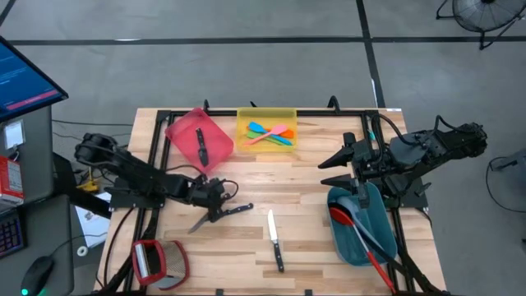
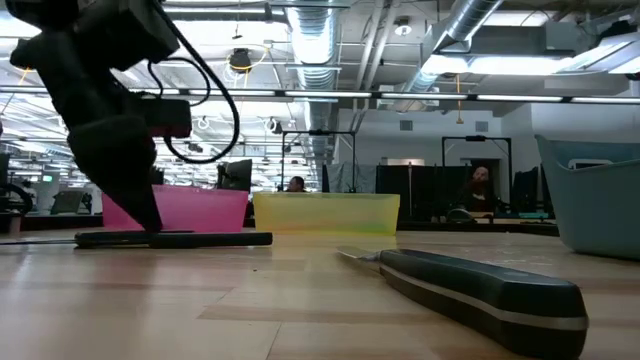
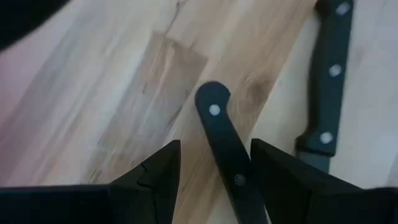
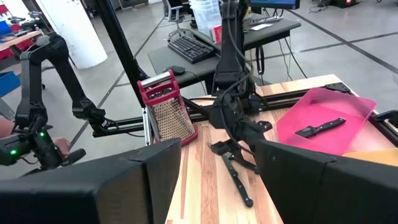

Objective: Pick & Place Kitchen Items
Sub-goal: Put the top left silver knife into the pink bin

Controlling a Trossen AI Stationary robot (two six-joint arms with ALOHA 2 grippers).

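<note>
My left pincer point(image 3: 214, 168) stands apart, straddling a black-handled steel knife point(image 3: 225, 146) beside the tilted pink plastic bin point(image 1: 198, 138). My right pincer point(image 1: 333, 160) waits apart over the wooden desk point(image 1: 304, 197).

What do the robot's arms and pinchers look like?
Both arms are black, built from chunky jointed segments, with black cables looping along them. The left gripper and the right gripper each end in two dark, wedge-shaped fingers. I see no markings.

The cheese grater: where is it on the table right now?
In the high view the red cheese grater lies at the table's near left corner, below the left end effector and left of the lone knife.
</note>
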